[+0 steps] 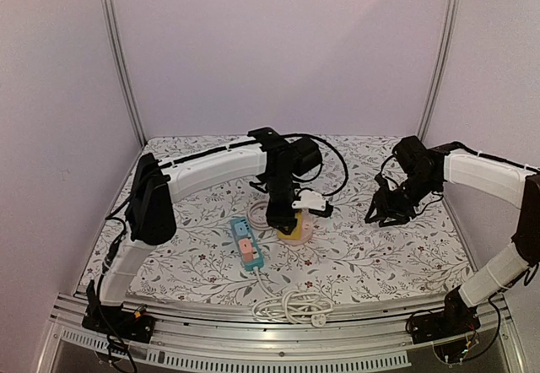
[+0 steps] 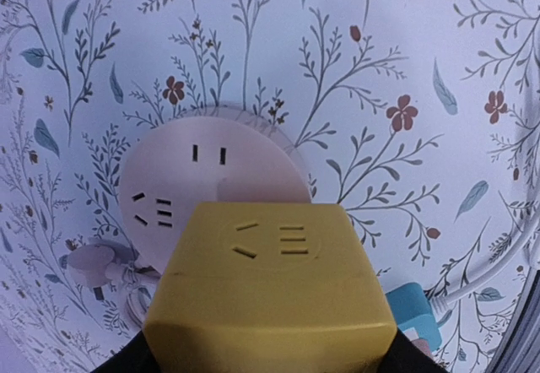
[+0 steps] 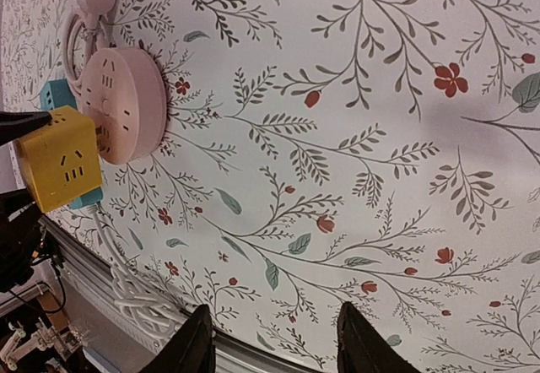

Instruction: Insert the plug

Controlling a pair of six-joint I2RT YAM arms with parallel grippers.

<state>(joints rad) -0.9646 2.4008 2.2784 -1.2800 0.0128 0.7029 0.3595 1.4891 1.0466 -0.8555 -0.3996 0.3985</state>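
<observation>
– Yellow plug [image 2: 270,297]: where is it, and what is it held by?
– It is grasped at its sides by the left gripper [image 1: 287,221] and is carried over the near edge of the round socket [image 2: 194,170] on the worktop [image 1: 380,255]. Whether the two touch cannot be told.
– How should the insertion be done well?
– The prongs are hidden underneath, so they should be lined up with one set of slots before any push is made. The plug appears offset toward the rim, so a small shift inward is probably needed. The press should be made straight down with the plug level, since the socket seems unfixed and could be slid or tipped.
– And the arms?
– The left arm is arched over the middle of the worktop, with the wrist pointed down. The right gripper [image 3: 270,339] is held well apart to the right, fingers parted, with nothing between them. It could be brought in to steady the socket.
</observation>
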